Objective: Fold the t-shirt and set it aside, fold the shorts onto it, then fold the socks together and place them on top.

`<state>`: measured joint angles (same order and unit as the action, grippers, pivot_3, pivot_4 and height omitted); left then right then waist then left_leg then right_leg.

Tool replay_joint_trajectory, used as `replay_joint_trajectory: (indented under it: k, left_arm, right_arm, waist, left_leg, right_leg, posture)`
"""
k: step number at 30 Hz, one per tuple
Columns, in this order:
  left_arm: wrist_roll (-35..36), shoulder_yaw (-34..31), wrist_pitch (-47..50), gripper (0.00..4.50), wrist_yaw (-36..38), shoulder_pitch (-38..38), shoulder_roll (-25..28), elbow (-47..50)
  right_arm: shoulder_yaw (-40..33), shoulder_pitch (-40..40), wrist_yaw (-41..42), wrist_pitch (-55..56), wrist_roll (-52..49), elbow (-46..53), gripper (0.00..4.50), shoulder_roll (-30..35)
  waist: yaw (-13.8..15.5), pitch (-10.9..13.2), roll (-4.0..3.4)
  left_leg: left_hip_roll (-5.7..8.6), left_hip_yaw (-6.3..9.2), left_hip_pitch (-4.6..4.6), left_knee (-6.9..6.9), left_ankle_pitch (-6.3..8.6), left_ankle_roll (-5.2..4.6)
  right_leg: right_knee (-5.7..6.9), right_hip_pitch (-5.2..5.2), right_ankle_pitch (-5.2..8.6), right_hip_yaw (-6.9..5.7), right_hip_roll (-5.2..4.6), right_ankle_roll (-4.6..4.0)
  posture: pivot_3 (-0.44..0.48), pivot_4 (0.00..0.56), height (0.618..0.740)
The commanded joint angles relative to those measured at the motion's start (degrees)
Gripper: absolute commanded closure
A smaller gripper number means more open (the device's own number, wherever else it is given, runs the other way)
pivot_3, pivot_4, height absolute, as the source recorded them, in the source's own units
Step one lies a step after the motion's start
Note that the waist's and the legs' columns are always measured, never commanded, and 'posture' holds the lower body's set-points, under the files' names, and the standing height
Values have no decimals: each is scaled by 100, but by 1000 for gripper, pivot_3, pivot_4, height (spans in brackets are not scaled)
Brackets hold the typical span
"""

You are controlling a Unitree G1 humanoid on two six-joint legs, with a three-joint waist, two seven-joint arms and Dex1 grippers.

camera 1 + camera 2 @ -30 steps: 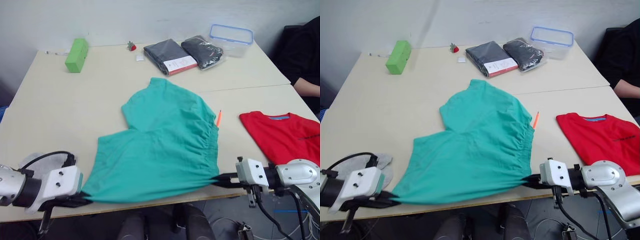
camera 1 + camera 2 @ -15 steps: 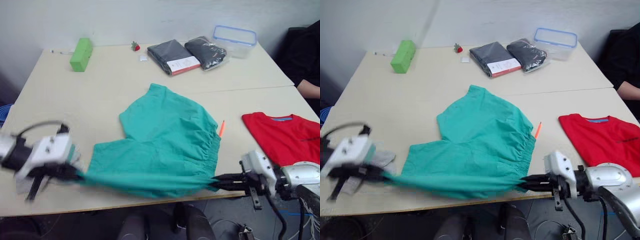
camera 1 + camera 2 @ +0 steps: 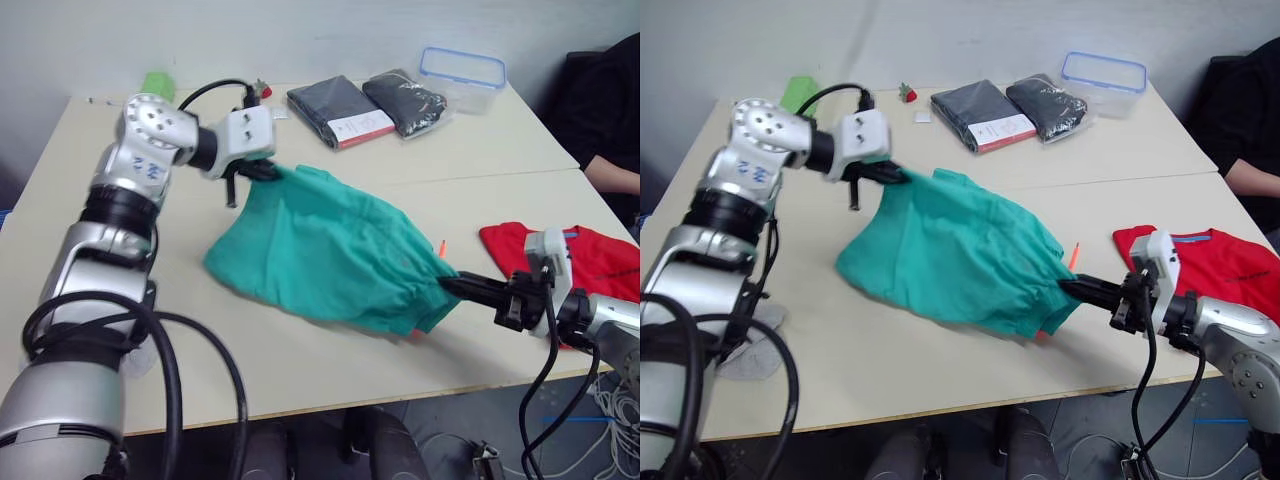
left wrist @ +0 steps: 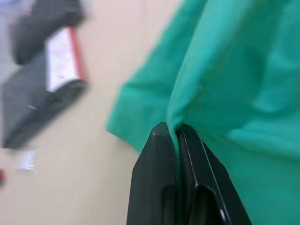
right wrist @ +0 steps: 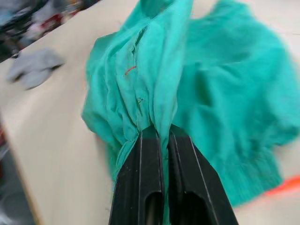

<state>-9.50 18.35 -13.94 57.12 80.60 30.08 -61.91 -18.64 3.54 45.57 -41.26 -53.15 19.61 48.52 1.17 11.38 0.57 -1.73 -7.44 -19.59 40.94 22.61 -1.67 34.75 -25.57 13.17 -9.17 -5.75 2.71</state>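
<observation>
I've got the shorts point(image 3: 330, 250) pinched at both ends and strung between the arms mid-table, cloth partly lifted, the low belly of it dragging on the table point(image 3: 130, 200). Left gripper point(image 3: 268, 170) is clenched on a corner of the fabric up at about 11 o'clock of the bundle; left wrist view shows the teal cloth squeezed right between the two black fingers point(image 4: 161, 154). Right gripper point(image 3: 452, 283) is clamped on the gathered waistband edge at roughly 4 o'clock, fabric bunching straight out ahead of its fingertips in the right wrist view. So the long axis of the shorts runs 10-to-4 across the table, diagonal. What the next move turns on, as I read it: the t-shirt point(image 3: 600, 265) lies flat at 3 o'clock, just beyond the right gripper, close to its arm. The right arm is far nearer the target; the left would have to carry its corner the whole diagonal. The socks point(image 3: 750, 345) sit at 8 o'clock near the front-left edge, well apart from both jaws.
</observation>
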Motion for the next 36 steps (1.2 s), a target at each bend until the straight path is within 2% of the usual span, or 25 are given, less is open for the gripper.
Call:
replay_joint_trajectory:
  k: [1,4,8,14,15,19,25,29,32,36]
  left_arm:
    - [-486,30,-850,4446,-1221,472,-333,-848]
    - [-911,173,-1145,4446,-2064,671,-599,-1237]
    - [-1357,330,-1091,4446,-2693,733,-892,-1498]
    - [-1588,324,-771,4446,-2505,516,-1109,-1653]
    - [-1560,268,-740,4246,-2458,496,-1124,-1658]
    - [-1510,109,-749,3220,-2387,446,-1067,-1632]
    - [-1219,-422,-741,1235,-2455,466,-693,-1570]
    - [-874,-878,-909,7,-2119,409,-276,-1446]
    - [-488,-1176,-1344,7,-1315,190,5,-1212]
    - [-227,-1176,-1864,7,-141,-488,403,-622]
  right_arm:
    - [-331,27,-477,-143,-31,42,4500,-127]
    - [-443,54,-947,-249,15,1,4500,-305]
    - [-364,-23,-1347,-215,356,72,4500,-429]
    - [-151,-26,-1686,-228,680,250,4500,-700]
    - [-152,-3,-1753,-242,728,231,4500,-744]
    - [-249,81,-1919,-318,732,200,3407,-844]
    - [-566,243,-1870,-236,693,257,1260,-763]
    - [-740,373,-1677,-144,838,332,1,-494]
    - [-578,161,-1156,234,1168,803,1,-83]
    - [-189,-319,-586,675,1501,1648,1,234]
  waist:
    - [5,1,2]
    - [15,2,3]
    - [18,2,3]
    - [17,2,3]
    - [14,2,3]
    - [5,2,3]
    - [-7,2,3]
    - [-8,2,3]
    - [-5,2,0]
    - [4,1,-1]
  left_leg:
    - [0,0,-2,-1,0,0]
    - [-1,2,-8,0,0,0]
    - [2,2,-9,4,-3,-8]
    - [5,3,-10,2,-5,-15]
    - [5,3,-10,2,-5,-15]
    - [5,1,-15,4,-5,-15]
    - [5,1,-17,4,-5,-15]
    - [4,0,-16,5,-5,-15]
    - [4,-1,-17,5,-5,-15]
    - [-1,-2,-15,3,-3,-10]
  right_leg:
    - [-3,-3,0,-1,0,1]
    - [-4,-6,-1,-2,1,2]
    - [-2,-6,-6,5,-6,7]
    - [-3,-7,-8,4,-11,8]
    - [-2,-7,-8,4,-11,8]
    - [0,-13,-8,4,-11,8]
    - [1,-16,-8,4,-12,8]
    - [6,-18,-8,4,-12,8]
    - [6,-19,-8,4,-14,8]
    - [3,-20,-8,2,-2,7]
  posture:
    - [0,150,740]
    - [0,150,740]
    - [0,150,740]
    - [0,150,740]
    - [0,150,740]
    - [0,150,740]
    - [0,150,740]
    - [0,150,740]
    - [0,150,740]
    - [0,150,740]
